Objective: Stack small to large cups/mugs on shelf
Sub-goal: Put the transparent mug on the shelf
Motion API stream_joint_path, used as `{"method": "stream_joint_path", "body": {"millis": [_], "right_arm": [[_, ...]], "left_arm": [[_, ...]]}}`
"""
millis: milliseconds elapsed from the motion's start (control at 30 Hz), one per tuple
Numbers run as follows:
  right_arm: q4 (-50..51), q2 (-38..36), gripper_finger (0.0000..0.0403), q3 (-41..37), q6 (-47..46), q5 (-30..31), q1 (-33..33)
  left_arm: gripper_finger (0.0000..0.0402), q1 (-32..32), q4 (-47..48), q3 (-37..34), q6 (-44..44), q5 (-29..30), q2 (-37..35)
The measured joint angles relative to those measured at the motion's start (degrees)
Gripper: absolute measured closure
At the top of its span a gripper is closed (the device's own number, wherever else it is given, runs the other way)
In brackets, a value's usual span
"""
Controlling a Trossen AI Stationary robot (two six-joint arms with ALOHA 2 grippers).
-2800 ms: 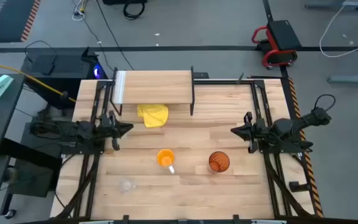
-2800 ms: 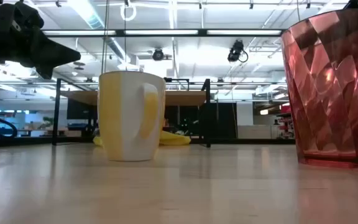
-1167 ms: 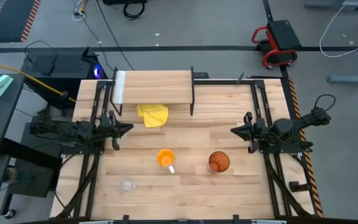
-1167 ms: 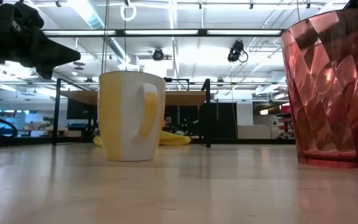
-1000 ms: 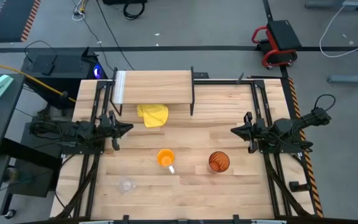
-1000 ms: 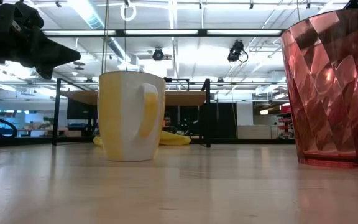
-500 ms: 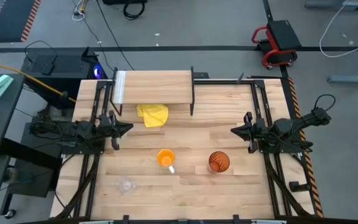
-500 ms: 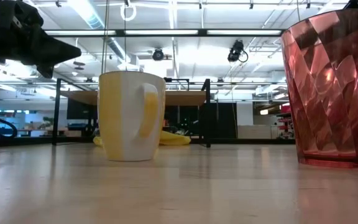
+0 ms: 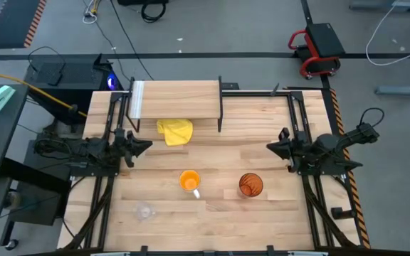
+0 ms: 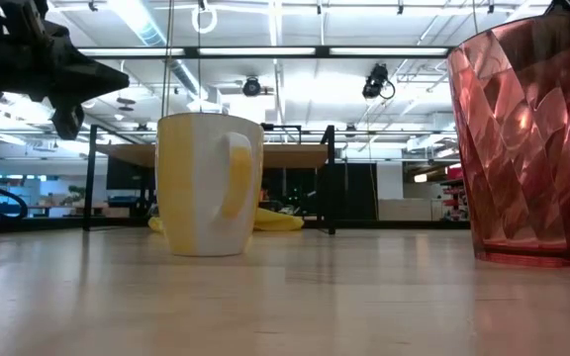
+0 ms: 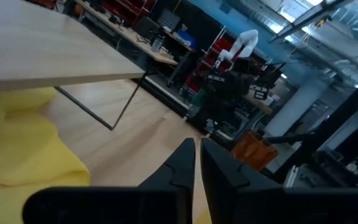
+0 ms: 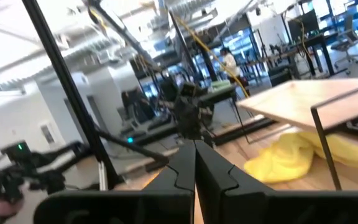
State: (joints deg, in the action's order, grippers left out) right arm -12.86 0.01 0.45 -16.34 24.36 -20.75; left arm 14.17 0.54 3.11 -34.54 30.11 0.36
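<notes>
I see the left gripper (image 9: 145, 145) and right gripper (image 9: 270, 148) at opposite table edges, jaws pressed nearly together, holding nothing. The orange mug (image 9: 188, 181), amber tumbler (image 9: 250, 185) and clear glass (image 9: 144, 211) stand between them, well apart from the shelf (image 9: 176, 99).

— How is the scene covered from above and from the table?
— The whole table (image 9: 212, 213) is seen straight down from overhead; level with its surface, the orange mug (image 10: 209, 184) and tumbler (image 10: 524, 138) are viewed very close.

— And the wrists?
— Each faces inward across the table; the yellow cloth (image 11: 23, 146) and shelf (image 12: 303, 99) are shared with the overhead view.
</notes>
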Motion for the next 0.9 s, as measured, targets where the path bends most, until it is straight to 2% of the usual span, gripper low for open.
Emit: {"method": "stream_joint_path", "body": {"millis": [100,300,533,733,900], "right_arm": [[-1.20,0.00,0.0394,0.54,1.36,0.00,0.00],[-0.89,0.00,0.0394,1.72,3.46,0.00,0.00],[-1.02,0.00,0.0394,3.08,-0.40,0.00,0.00],[-1.03,0.00,0.0394,4.28,-0.66,0.00,0.00],[-0.57,0.00,0.0394,4.44,-2.24,0.00,0.00]], "left_arm": [[0.0372,0.03,-0.46,0.00,-2.17,-0.92,0.00],[0.0373,1.69,-8.68,0.04,1.78,-10.26,0.02],[0.0378,6.38,-23.21,0.12,7.05,-11.53,0.96],[0.0385,10.51,-33.23,0.21,11.59,-11.54,8.82],[0.0384,12.35,-34.14,4.48,14.88,-11.52,17.27]]}}
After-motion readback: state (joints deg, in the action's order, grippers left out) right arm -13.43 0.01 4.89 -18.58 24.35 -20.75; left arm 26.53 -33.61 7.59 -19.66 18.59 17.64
